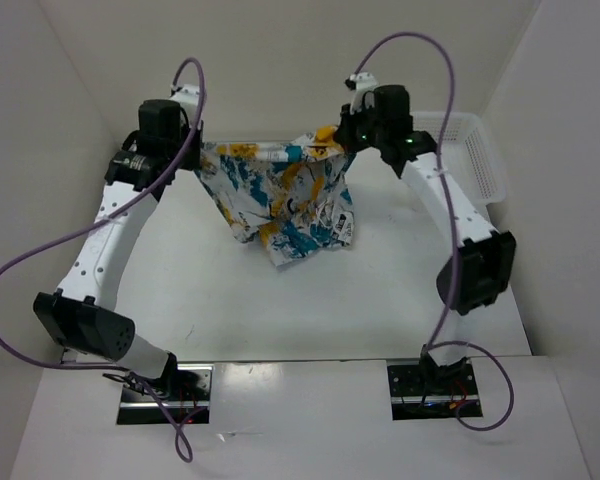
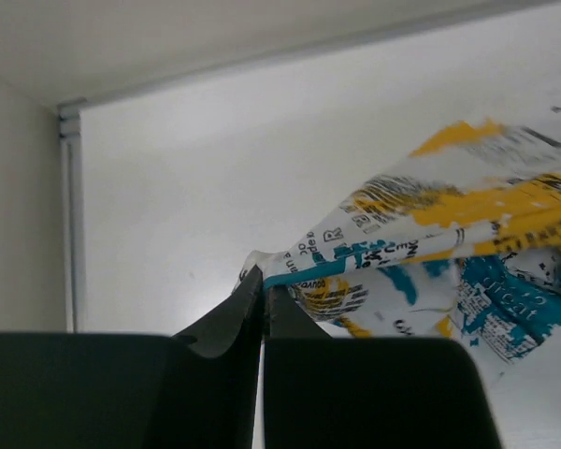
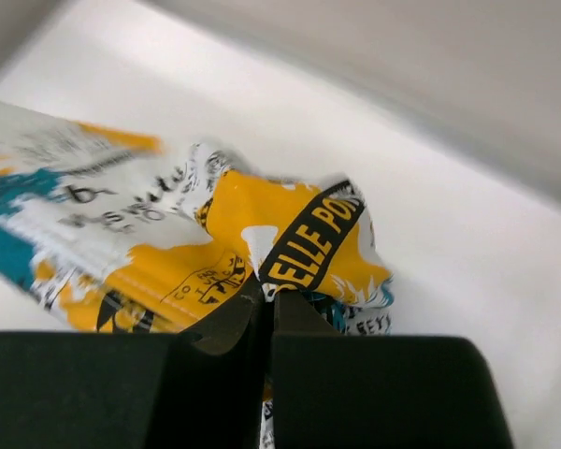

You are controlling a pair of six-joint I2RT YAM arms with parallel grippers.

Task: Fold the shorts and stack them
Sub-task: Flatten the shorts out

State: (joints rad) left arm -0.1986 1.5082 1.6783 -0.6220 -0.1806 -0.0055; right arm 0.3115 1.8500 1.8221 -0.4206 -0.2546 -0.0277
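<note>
The printed shorts (image 1: pixel 280 195) hang stretched between my two grippers above the far middle of the table, lower part drooping onto the surface. My left gripper (image 1: pixel 198 160) is shut on the shorts' left top corner; in the left wrist view the gripper (image 2: pixel 264 292) pinches the fabric edge (image 2: pixel 430 243). My right gripper (image 1: pixel 345 140) is shut on the right top corner; in the right wrist view the gripper (image 3: pixel 269 292) clamps a bunched yellow and black patch of the shorts (image 3: pixel 299 234).
A white mesh basket (image 1: pixel 475 155) stands at the far right against the wall. White walls close in the table on the left, back and right. The arm bases sit at the near edge.
</note>
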